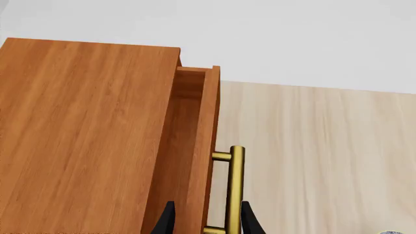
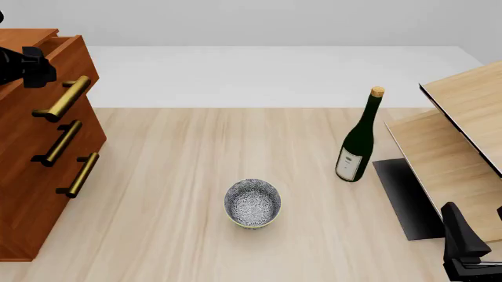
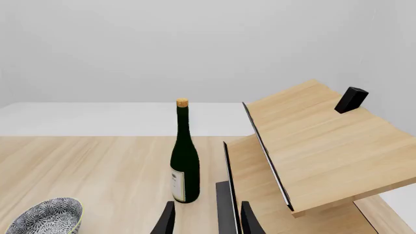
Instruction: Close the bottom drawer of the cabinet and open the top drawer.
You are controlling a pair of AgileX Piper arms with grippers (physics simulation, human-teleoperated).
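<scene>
The cabinet point(image 2: 32, 176) stands at the table's left edge; its top shows in the left wrist view point(image 1: 78, 131). The top drawer point(image 1: 209, 126) is pulled out a little, with a gap behind its front panel. Its brass handle point(image 2: 63, 98) lies below the fingers of my left gripper point(image 1: 208, 220), whose jaws stand apart; the gripper also shows in the front view point(image 2: 32, 66). The bottom drawer point(image 2: 47, 200) sits flush with the middle drawer, its handle point(image 2: 79, 174) free. My right gripper point(image 2: 462, 238) is open and empty at the front right.
A dark green wine bottle point(image 2: 359, 138) stands right of centre. A patterned bowl point(image 2: 253, 203) sits in the middle near the front. A pale light-wood shelf unit point(image 2: 462, 135) with a black base mat point(image 2: 404, 197) fills the right side.
</scene>
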